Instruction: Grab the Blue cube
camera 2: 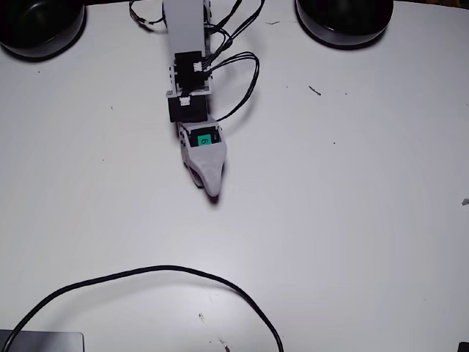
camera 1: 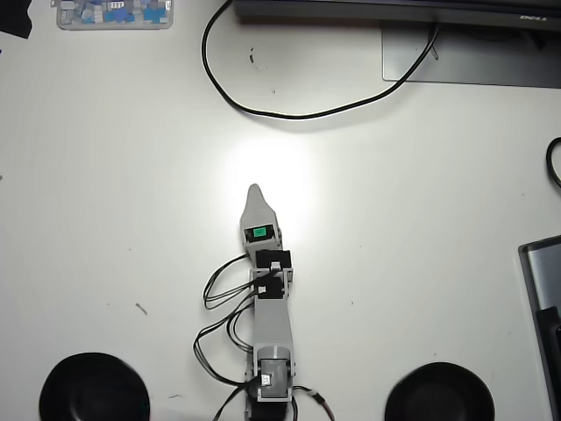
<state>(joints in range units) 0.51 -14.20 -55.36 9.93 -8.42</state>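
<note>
While the arm lies stretched out along the white desk, its grey fingers point toward the looped black cable at the far side in the overhead view, tilted slightly to the left there. In the fixed view the same fingers hang over bare desk, well apart from both bowls. From above they show as a single tapered tip, one piece over the other, so I cannot tell whether they are open or closed, and nothing shows between them. A green label sits just behind the tip, and thin black wires loop out to the left of the arm.

Two black bowls sit near the arm's base, one on the left and one on the right in the overhead view. Both look dark inside. The blue cube cannot be made out in either view. A clear tray of small blue and white pieces lies at the far left corner.
</note>
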